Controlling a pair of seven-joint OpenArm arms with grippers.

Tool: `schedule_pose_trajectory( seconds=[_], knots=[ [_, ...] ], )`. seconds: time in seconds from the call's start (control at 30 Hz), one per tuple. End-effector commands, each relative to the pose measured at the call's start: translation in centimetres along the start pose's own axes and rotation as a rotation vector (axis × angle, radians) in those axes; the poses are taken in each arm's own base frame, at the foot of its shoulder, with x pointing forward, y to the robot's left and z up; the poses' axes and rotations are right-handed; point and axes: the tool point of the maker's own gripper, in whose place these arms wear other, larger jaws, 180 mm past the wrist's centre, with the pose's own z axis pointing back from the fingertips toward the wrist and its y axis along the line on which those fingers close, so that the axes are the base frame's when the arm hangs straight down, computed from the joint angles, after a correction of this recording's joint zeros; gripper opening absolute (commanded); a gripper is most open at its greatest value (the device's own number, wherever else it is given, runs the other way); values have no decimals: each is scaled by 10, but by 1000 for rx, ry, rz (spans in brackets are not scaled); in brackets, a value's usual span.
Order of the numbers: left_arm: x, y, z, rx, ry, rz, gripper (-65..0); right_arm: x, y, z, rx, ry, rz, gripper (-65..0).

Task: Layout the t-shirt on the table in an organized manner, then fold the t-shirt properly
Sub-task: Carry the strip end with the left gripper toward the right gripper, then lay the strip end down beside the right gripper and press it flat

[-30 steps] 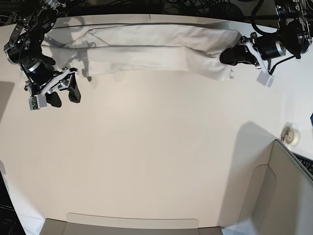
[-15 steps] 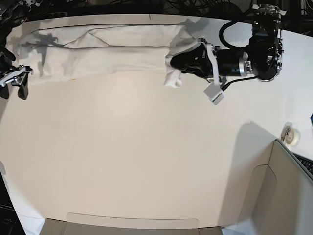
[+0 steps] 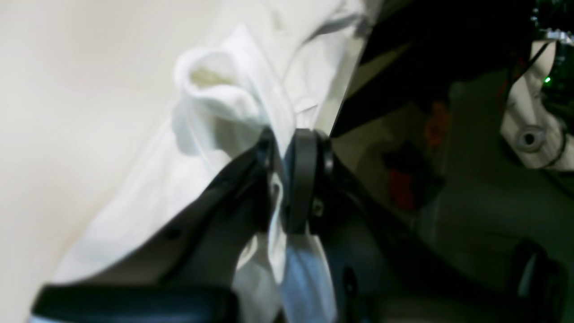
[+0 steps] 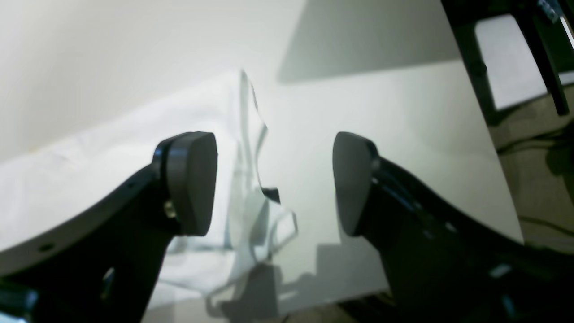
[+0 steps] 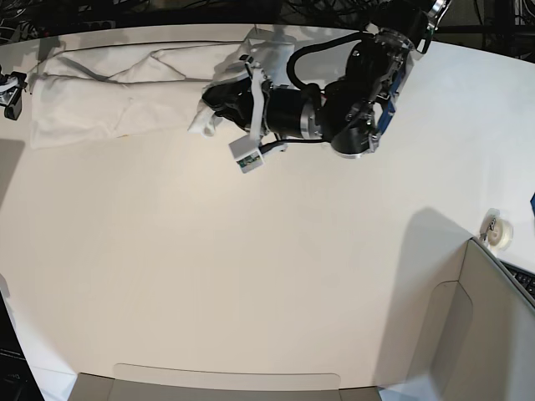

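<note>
Lying along the far edge of the bench [image 5: 251, 276], toward twelve o'clock in the base view, the t-shirt [image 5: 109, 104] forms a long white band with its plain side up; no print can be seen. Its end at about nine to ten o'clock rests flat on the bench, while its other end is gathered near the middle of the far edge, pinched by the left tool [image 5: 209, 102]. That tool's arm reaches in from about one o'clock, stretched well above the bench. In the left wrist view the left tool [image 3: 280, 179] has its two dark fingers [image 3: 301, 179] pressed together on a bunched fold of the t-shirt [image 3: 233, 112], with white cloth spilling out above and below the pinch. The right tool [image 5: 12, 93] shows only at the frame edge near nine o'clock in the base view, just beside the flat end of the cloth. In the right wrist view the right tool [image 4: 273, 179] has its fingers spread wide apart with nothing between them, hanging over the shirt's edge [image 4: 112, 170] and bare bench. A small roll of tape [image 5: 500, 234] sits at about four o'clock, beside a grey-beige box panel [image 5: 493, 334].
</note>
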Motion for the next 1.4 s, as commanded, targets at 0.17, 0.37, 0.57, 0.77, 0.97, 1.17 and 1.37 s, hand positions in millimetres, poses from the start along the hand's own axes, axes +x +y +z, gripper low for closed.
schedule_pose_trajectory(
  seconds=[0.17,0.37,0.57,0.77,0.97,1.17,1.37],
  knots=[
    [25,-15,-38,-79,-39,-34,-649,15,-1,4,-3,-49,11,-250],
    [33,-9,-55,-91,-55,-22,-649,13,0,3,1,-45,6,-250],
    [35,-8,-58,-92,-77,-10,-649,6,3,2,7,-34,-5,-250],
    [41,-13,-60,-105,-95,-10,-649,6,4,2,8,-35,-6,-250],
    [48,-21,-63,-128,-128,-10,-504,6,4,2,10,-33,-7,-250],
    [41,-23,-66,-139,-180,59,-280,-3,2,-3,17,-13,-34,-250],
    [60,4,-43,-73,-276,92,-369,-21,-2,-13,34,30,-89,-250]
  ],
)
